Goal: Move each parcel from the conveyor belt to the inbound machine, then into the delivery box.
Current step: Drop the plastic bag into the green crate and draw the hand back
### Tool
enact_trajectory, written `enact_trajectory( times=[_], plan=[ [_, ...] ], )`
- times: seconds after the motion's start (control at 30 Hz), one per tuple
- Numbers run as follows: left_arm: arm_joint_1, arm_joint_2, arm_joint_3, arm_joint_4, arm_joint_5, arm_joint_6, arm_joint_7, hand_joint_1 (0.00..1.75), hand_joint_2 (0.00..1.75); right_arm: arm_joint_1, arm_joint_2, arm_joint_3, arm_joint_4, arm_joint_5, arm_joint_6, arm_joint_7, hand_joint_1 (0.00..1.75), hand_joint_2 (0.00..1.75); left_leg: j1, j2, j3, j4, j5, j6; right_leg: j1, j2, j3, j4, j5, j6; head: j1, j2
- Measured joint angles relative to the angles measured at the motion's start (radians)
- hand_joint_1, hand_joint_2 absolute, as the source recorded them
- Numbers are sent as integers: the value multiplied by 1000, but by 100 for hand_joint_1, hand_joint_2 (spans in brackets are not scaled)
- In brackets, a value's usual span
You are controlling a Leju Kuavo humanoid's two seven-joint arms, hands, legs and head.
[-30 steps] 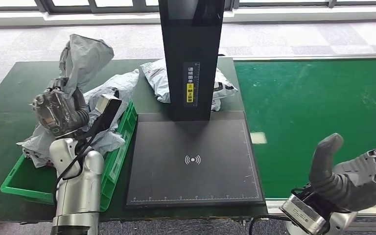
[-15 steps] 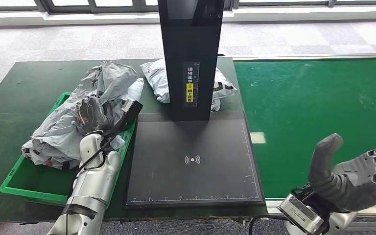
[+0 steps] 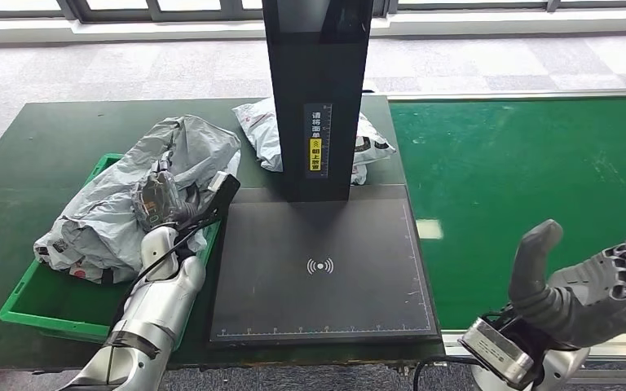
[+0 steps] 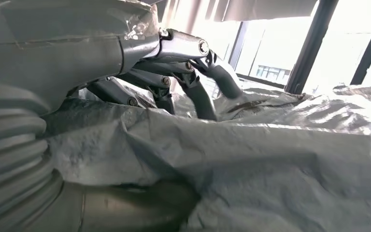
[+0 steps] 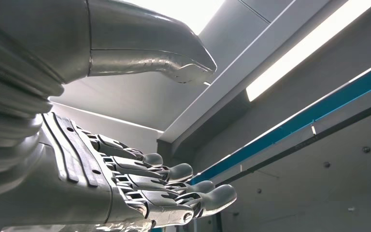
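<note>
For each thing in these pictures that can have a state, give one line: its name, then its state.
Left hand: on the grey parcel, fingers resting on its crumpled plastic.
Right hand: open, palm up, holding nothing.
Grey parcel: crumpled, lying in the green box.
Green box: on the table, holding the grey parcel.
White parcel: lying behind the black column.
Scan plate: bare.
Conveyor belt: bare.

Grey tiled floor (image 3: 130, 61) beyond table — window frames (image 3: 114, 10) along far wall.

Left hand (image 4: 140, 63) w/ dark fingers (image 4: 200, 96) pressing on crumpled grey parcel (image 4: 251, 169); bright windows behind.
</note>
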Motion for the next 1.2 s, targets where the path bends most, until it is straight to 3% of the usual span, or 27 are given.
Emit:
enact_trajectory(
  times=[0.27, 0.5, 0.7, 1.03, 1.17, 1.2],
  plan=[
    [48, -8, 36, -110, 34, 2, -64, 0, 0, -1, 0, 0, 6, 0, 0, 0, 0, 175, 0, 0, 0, 0, 0, 0, 0, 0, 0, 0, 0, 0, 0, 0],
    [100, -44, 72, -254, 93, 2, -167, 0, 0, -1, 0, 0, 6, -6, 0, 0, 0, 175, 0, 0, 0, 0, 0, 0, 0, 0, 0, 0, 0, 0, 0, 0],
    [172, -103, 90, -466, 327, 3, -414, 0, 0, 1, 0, -11, 6, -15, 0, 0, 0, 175, 0, 0, -1, 0, 0, 0, 0, 0, -1, 0, 0, 0, 0, 0],
    [245, -124, -37, -699, 747, -10, -662, 0, 0, 5, 0, -33, 6, -40, 0, 0, 0, 175, 0, 0, -1, 0, 0, 0, 0, 0, -1, 0, 0, 0, 0, 0],
    [260, -119, -94, -772, 935, -68, -773, 0, 175, 6, -1, -32, 10, -84, 0, 0, 0, 175, 0, 0, -1, 0, 0, 0, 0, 0, 0, 0, 0, 0, 0, 0],
    [267, -117, -108, -791, 1010, -105, -817, 0, 175, 6, -1, -25, 16, -92, 0, 0, 0, 175, 0, 0, -1, 0, 0, 0, 0, 0, 0, 0, 0, 0, 0, 0]
  ],
)
